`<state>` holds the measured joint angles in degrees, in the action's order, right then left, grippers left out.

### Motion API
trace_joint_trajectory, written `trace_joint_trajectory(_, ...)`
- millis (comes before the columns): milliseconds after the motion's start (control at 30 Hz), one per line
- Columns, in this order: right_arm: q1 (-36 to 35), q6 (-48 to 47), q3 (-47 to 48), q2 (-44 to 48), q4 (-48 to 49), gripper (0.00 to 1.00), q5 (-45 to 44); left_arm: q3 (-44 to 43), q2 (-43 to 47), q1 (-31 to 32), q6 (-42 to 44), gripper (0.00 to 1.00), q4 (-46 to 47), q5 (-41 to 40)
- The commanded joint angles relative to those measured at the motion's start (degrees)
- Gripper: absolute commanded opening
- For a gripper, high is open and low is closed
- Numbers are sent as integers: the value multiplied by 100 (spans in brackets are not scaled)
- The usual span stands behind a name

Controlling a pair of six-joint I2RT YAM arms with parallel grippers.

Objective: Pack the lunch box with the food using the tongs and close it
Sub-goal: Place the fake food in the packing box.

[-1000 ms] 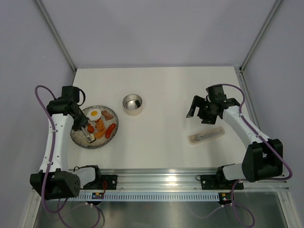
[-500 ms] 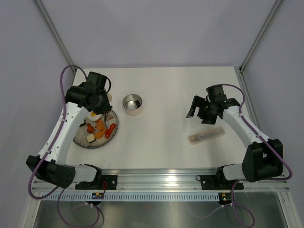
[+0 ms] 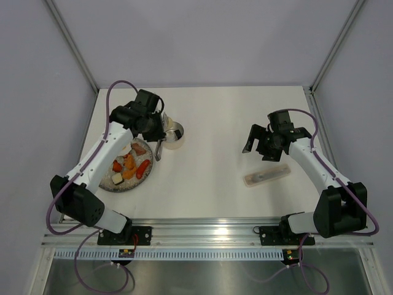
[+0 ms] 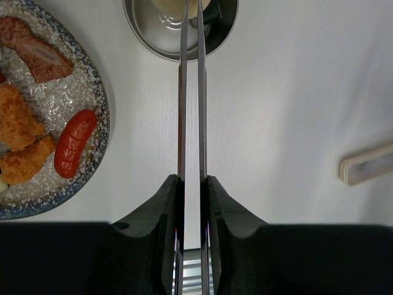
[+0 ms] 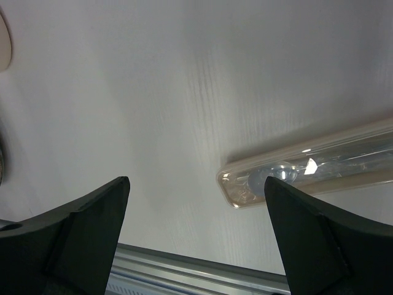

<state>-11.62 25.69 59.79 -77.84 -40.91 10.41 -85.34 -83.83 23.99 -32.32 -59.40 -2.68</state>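
My left gripper (image 3: 158,147) (image 4: 191,181) is shut on the silver tongs (image 3: 161,137) (image 4: 183,98). The tongs' two arms run nearly parallel up to the round steel lunch box (image 3: 177,141) (image 4: 144,37). At their tips, over the tin's opening, sits a pale yellowish piece of food. Other food lies on the speckled plate (image 3: 105,182) (image 4: 92,92): a red sausage (image 3: 142,167) (image 4: 75,142), orange chunks (image 3: 129,167) (image 4: 15,123), a brownish piece (image 4: 37,52) and a white cube (image 3: 116,178). My right gripper (image 3: 258,146) (image 5: 196,181) hangs open and empty over the table on the right.
A long translucent plastic case (image 3: 266,176) (image 5: 319,165) (image 4: 368,166) lies just near-side of the right gripper. The aluminium rail (image 3: 202,233) runs along the table's near edge. Frame posts stand at the back corners.
The left arm has swung from the plate rightwards to the lunch box, carrying the tongs. The egg is still on the plate, and a pale yellowish piece of food is now at the tong tips. The right arm stayed still.
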Motion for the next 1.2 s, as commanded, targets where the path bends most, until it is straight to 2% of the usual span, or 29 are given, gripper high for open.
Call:
trace_joint_trajectory(0,19,-117,200,164,-154,99,-154,70,-98,9,129,0,561,233)
trace_joint_trajectory(867,10,-144,173,156,-181,99,-224,677,-327,9,-12,1,631,-110)
trace_joint_trajectory(1067,19,-152,173,182,-198,99,-242,738,-327,9,-12,20,684,-40)
trace_joint_trajectory(1133,19,-144,173,182,-199,99,-250,756,-336,9,-12,33,710,-5)
trace_joint_trajectory(1167,19,-152,173,182,-207,99,-242,764,-327,9,-20,36,728,21)
